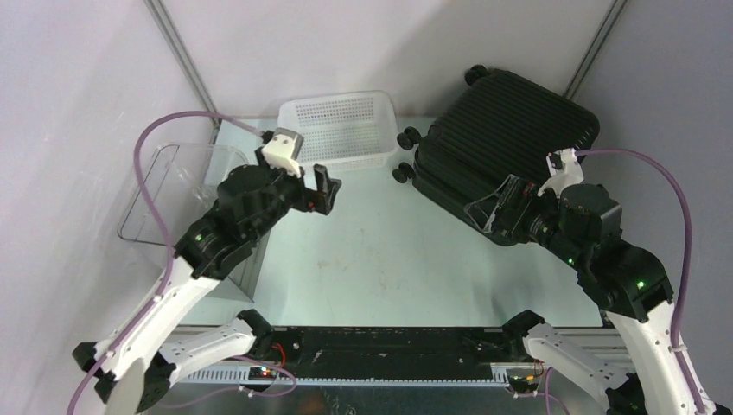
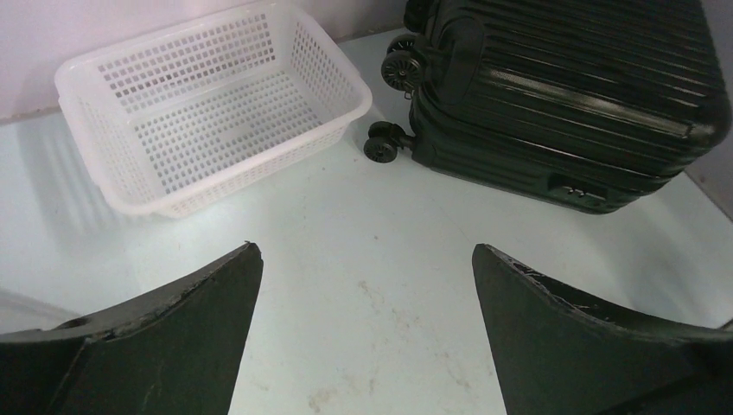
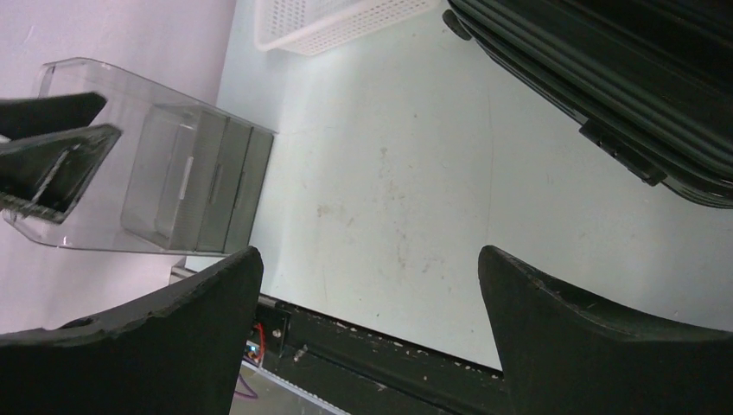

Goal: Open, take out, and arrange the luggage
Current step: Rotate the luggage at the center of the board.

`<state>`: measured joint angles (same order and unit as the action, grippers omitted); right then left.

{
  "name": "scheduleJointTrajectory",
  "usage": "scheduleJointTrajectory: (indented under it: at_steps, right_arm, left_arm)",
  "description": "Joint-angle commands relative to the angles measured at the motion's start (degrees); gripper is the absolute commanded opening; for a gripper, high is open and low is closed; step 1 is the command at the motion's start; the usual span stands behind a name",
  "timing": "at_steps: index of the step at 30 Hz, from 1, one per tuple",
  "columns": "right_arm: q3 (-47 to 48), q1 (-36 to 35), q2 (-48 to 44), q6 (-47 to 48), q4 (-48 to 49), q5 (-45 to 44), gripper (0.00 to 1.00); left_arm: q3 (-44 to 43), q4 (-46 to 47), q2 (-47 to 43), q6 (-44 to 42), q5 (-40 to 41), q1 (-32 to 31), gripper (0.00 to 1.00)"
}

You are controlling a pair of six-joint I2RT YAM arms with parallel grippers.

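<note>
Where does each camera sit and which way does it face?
Top external: above and behind, looking down; left arm and right arm show.
Left wrist: on that arm, faces far side toward basket and luggage; left gripper open.
Right wrist: on that arm, faces left toward clear bin; right gripper open.
Shared: all see luggage and basket.

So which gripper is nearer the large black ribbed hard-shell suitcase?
Right. The right gripper is at the suitcase, over its near edge; the left gripper hovers apart, by the white perforated basket.
</note>
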<state>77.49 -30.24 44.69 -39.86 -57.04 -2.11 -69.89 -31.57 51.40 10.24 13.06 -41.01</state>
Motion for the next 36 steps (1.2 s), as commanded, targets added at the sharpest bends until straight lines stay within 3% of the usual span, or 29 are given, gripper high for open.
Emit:
scheduleJointTrajectory:
  at_steps: [1,7,22,36]
  right_arm:
    - [0.1,0.1,-0.4,1.3,2.2,1.4,0.98]
    - [-1.0,0.0,-4.3,10.0,7.2,9.2,0.99]
    - [-1.6,0.1,-6.8,16.8,6.9,8.9,1.0]
    - [-4.6,0.1,-10.0,19.6,7.4,5.1,1.0]
  left_arm:
    - [-0.2,10.6,5.7,-6.2,-1.9,-0.2,1.0]
    - [-1.9,22.7,16.5,-17.7,-6.2,-0.1,1.0]
    - [-2.8,48.9,40.8,-41.1,-23.8,2.4,1.0]
    - [-11.7,54.4,57.0,-48.8,-25.7,5.4,1.0]
